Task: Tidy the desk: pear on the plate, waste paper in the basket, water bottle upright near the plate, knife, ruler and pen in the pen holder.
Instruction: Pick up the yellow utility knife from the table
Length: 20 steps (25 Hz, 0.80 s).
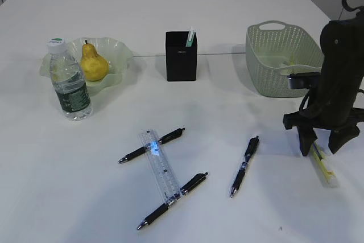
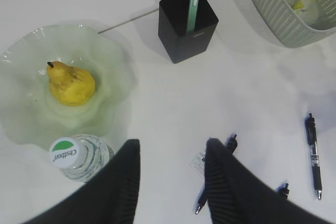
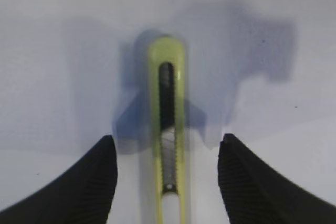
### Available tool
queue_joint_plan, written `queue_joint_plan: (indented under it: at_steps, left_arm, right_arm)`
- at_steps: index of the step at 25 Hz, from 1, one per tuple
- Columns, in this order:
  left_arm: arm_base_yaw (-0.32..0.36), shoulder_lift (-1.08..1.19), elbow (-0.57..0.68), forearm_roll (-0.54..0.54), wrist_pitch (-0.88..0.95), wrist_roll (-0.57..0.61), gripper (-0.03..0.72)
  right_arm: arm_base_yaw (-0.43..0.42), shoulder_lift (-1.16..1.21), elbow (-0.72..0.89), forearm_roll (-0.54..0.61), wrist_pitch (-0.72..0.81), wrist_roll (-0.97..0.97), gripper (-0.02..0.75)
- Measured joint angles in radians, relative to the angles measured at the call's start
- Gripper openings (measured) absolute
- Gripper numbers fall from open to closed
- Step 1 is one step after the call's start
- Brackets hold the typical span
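Cap (image 2: 69, 152) of water bottle (image 1: 68, 81) reads "Cestbon".

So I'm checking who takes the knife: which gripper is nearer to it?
Right. The right gripper hangs open directly over the knife, fingers either side. The left gripper is far off, high above the table.

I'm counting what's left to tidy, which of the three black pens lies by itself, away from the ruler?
The right-hand pen, lying alone toward the knife. The other two pens lie at the clear ruler, one at each end.
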State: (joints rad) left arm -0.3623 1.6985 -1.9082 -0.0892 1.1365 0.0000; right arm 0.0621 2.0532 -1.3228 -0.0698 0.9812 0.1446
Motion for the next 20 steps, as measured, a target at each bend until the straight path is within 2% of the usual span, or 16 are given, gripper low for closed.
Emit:
queue_joint_plan:
  at_steps: [17, 20]
  left_arm:
    - [0.000, 0.000, 0.000, 0.021, 0.000, 0.000, 0.286]
    - [0.000, 0.000, 0.000, 0.021, 0.000, 0.000, 0.286]
  right_arm:
    - [-0.021, 0.023, 0.000, 0.030, -0.010, 0.002, 0.478]
    - [-0.021, 0.023, 0.000, 0.032, -0.014, 0.001, 0.438]
